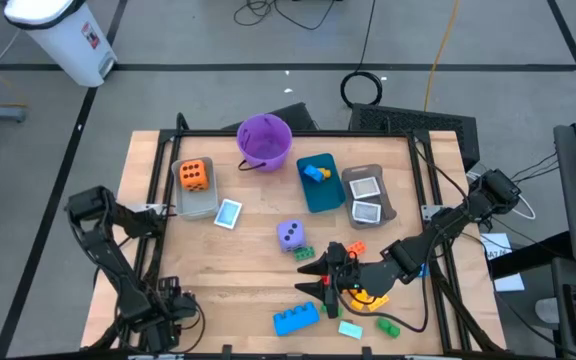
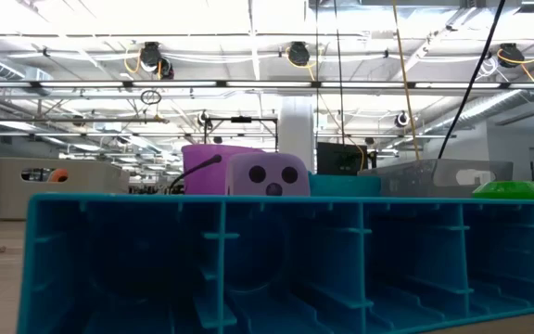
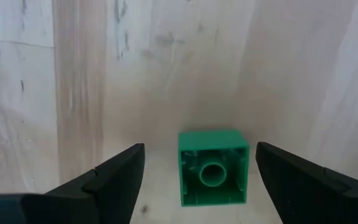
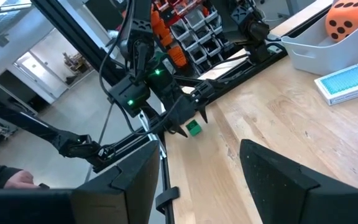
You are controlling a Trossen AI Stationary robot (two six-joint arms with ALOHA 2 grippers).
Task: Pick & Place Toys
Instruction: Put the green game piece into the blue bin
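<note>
A wooden table point(image 1: 258, 240) is seen from above. The left gripper point(image 3: 201, 180) is parked low at about 7 o'clock, its jaws spread wide and empty, with a small green brick point(image 3: 212, 167) lying between them on the wood, untouched. The right gripper point(image 1: 320, 277) is stretched toward 6 o'clock, fingers partly open and holding nothing, above scattered toys: a blue brick point(image 1: 296, 319), an orange brick point(image 1: 356, 247), a yellow piece point(image 1: 368, 297) and a purple die point(image 1: 290, 235). An orange die point(image 1: 194, 175) sits in a clear bin point(image 1: 200, 205) at 10 o'clock (a card point(image 1: 228, 213) lies just beside it). A purple bucket point(image 1: 264, 140) stands at 12 o'clock, a teal bin point(image 1: 322, 192) near it. The risk is judged to be the closeness: the green brick could be nudged aside by the left gripper's open fingers.
</note>
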